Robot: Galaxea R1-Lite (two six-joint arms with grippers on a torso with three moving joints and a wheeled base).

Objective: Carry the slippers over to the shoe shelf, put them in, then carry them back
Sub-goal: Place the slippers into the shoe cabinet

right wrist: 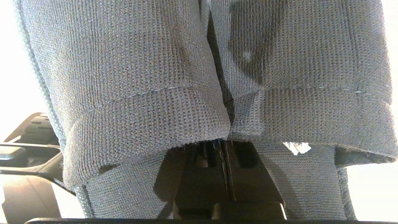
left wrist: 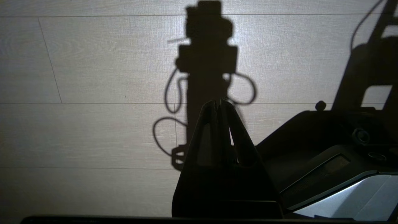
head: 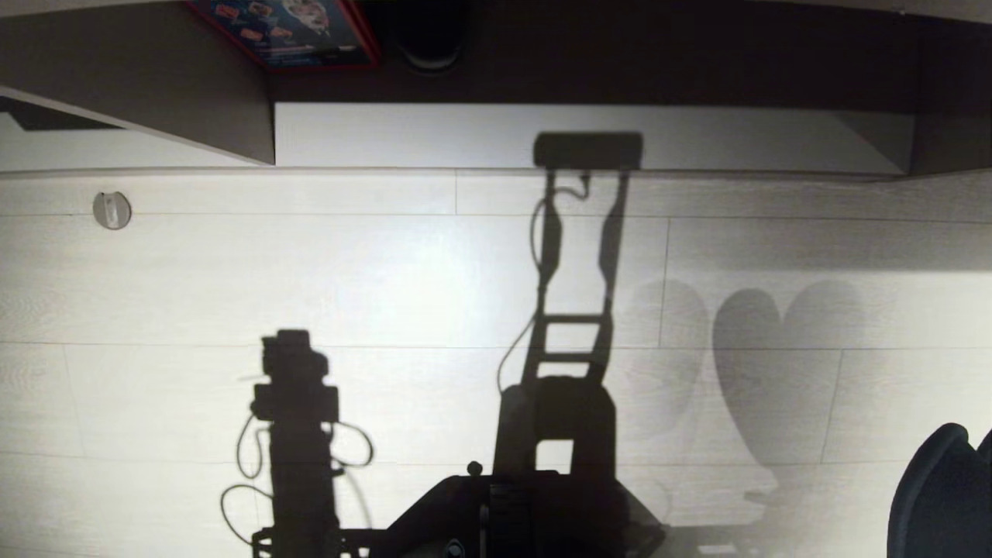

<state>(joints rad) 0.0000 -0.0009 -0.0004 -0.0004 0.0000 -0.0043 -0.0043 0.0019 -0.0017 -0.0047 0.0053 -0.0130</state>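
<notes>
Slippers (right wrist: 143, 93) fill the right wrist view: two dark grey knit uppers hanging side by side, touching along the middle, a small white tag (right wrist: 297, 147) showing inside one. Right gripper (right wrist: 222, 152) is pressed together, pinching both slippers at their inner edges where they meet. In the head view only a dark curved edge of one (head: 934, 496) shows at the lower right corner, held off the floor; their two rounded shadows fall on the boards beside it.

Floor (head: 232, 271) is pale wood-look plank, brightly lit, carrying shadows of the robot's arm and trunk. Shoe shelf (head: 496, 136) runs along the top of the head view: light base board, dark back, one upright divider (head: 194, 101) on the left. A colourful box with a red edge (head: 287, 31) sits inside at the top. A small round grey disc (head: 112, 210) lies on the floor in front of the shelf, left side.

Left gripper (left wrist: 219, 104) hangs over bare floor beside the robot's dark base (left wrist: 326, 140), fingers pressed together, holding nothing.
</notes>
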